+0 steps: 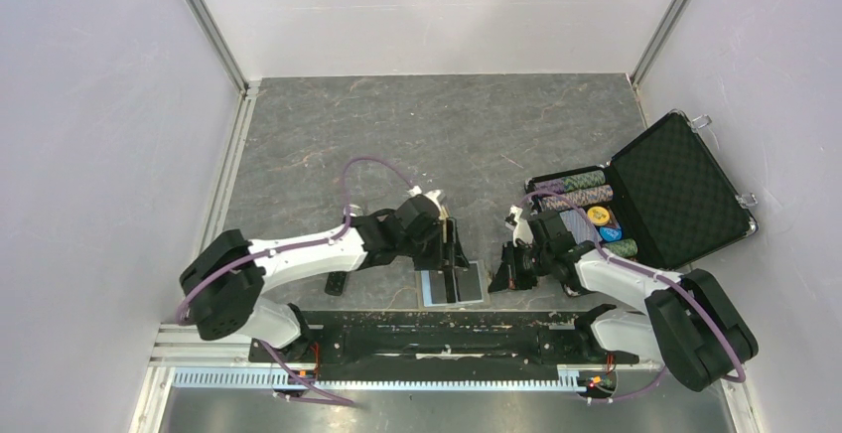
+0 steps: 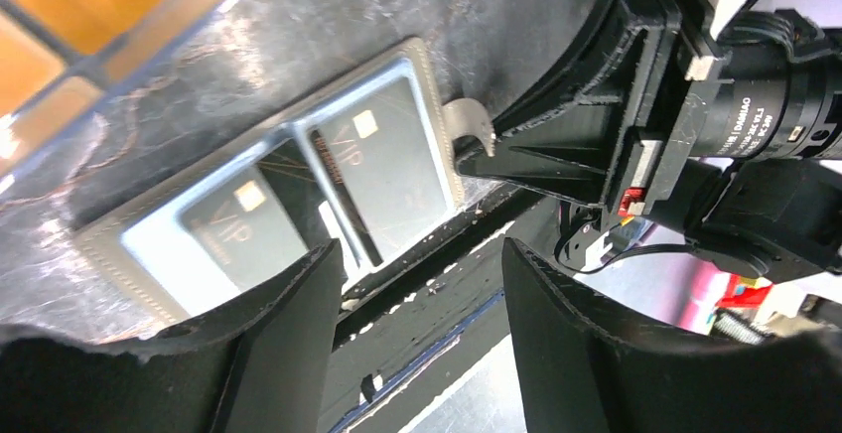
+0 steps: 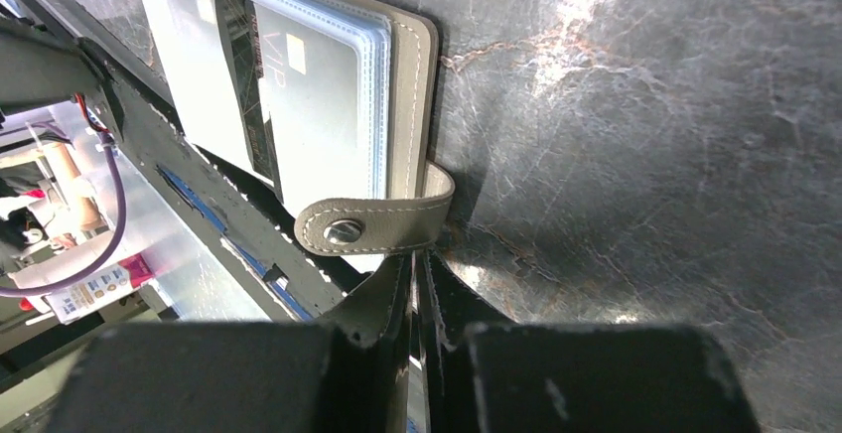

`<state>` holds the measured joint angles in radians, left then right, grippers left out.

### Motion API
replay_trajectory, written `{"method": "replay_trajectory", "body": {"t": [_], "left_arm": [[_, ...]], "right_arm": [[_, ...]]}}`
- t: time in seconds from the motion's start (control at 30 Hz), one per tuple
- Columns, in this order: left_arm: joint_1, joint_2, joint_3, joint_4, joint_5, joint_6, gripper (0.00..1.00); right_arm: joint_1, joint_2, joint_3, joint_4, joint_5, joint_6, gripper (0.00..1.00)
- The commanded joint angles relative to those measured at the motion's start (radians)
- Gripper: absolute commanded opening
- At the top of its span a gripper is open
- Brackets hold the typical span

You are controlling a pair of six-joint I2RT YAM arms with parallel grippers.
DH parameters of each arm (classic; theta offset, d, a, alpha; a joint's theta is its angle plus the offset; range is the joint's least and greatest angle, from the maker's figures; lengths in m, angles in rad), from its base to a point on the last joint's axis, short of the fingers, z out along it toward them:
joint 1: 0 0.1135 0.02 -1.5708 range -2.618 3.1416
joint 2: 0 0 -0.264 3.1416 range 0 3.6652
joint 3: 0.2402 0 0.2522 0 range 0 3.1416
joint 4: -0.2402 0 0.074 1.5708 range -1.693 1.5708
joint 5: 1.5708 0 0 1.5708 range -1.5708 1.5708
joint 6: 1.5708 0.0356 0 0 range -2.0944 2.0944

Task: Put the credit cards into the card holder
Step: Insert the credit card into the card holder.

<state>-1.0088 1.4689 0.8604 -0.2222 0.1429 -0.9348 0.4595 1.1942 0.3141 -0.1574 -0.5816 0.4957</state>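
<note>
The card holder lies open and flat near the table's front edge, with its grey-tan rim around clear sleeves. Two dark credit cards marked VIP sit inside the sleeves, one nearer the tab, the other further in. My left gripper hovers over the holder, open, with nothing between its fingers. My right gripper is shut at the holder's right edge, its tips against the snap tab.
A black metal-edged chip case stands open at the right, with rows of poker chips inside. A long black bar runs along the near edge. A small black object lies left of the holder.
</note>
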Motion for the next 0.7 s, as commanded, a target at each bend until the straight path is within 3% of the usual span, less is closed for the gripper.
{"method": "replay_trajectory", "body": {"t": [0.0,0.33,0.67], "left_arm": [[0.074,-0.108,-0.110,0.177,0.059,-0.081,0.67],[0.304,-0.342,-0.306,0.244,0.156,-0.117,0.67],[0.489,-0.509,-0.335,0.070,0.203,-0.039,0.67]], "right_arm": [[0.001,0.002,0.019,-0.086,0.126,-0.057,0.08],[0.002,-0.036,0.077,-0.125,0.185,-0.065,0.16],[0.002,-0.034,0.151,-0.180,0.221,-0.095,0.26]]}}
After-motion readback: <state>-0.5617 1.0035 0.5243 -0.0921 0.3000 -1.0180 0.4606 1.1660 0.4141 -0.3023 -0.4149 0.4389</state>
